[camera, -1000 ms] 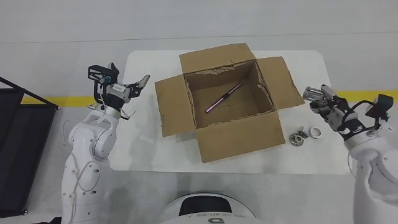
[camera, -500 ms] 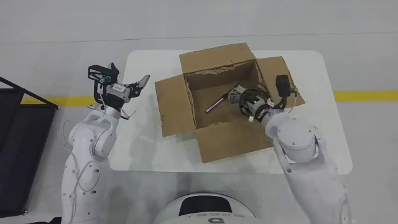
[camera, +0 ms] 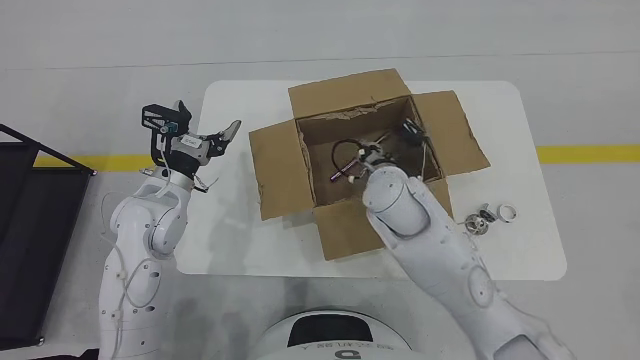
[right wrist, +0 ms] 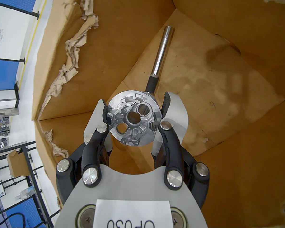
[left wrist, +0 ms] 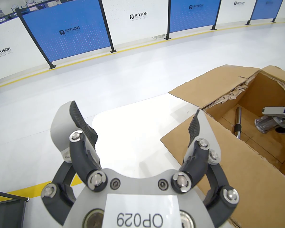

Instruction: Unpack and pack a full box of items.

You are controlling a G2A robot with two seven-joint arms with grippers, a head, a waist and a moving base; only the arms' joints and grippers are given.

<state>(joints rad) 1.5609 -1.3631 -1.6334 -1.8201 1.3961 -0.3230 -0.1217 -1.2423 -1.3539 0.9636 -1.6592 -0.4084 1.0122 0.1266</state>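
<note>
Two arms here, only the right one working in one open cardboard box (camera: 380, 222) in the middle of the white table (camera: 240, 230). All four flaps are folded outward, and there's ragged torn paper (right wrist: 72, 55) stuck along the inner rim.

The right gripper (right wrist: 135, 101) is down inside the box with its pincers clamped on the rim of a metal cylinder (right wrist: 133, 129). It's a round cast piece with a centre hole, a couple of smaller holes and raised blocks on its face. Can't tell if the cylinder is touching the box floor or hanging just above it.

A steel rod (right wrist: 161, 46) with a dark sleeve around its middle lies flat on the box floor. It sits diagonally, one end toward a far corner. The sleeved middle is right by the cylinder, but I can't say whether they touch.

The left gripper (left wrist: 135, 111) hangs over the table's left part, just beside the box's left flap. Its pincers are spread wide apart with nothing between them.

Out on the table by the box's front right corner sit a small metal ring (camera: 477, 223) and a white ring (camera: 507, 212), close together and a bit apart from the box.
</note>
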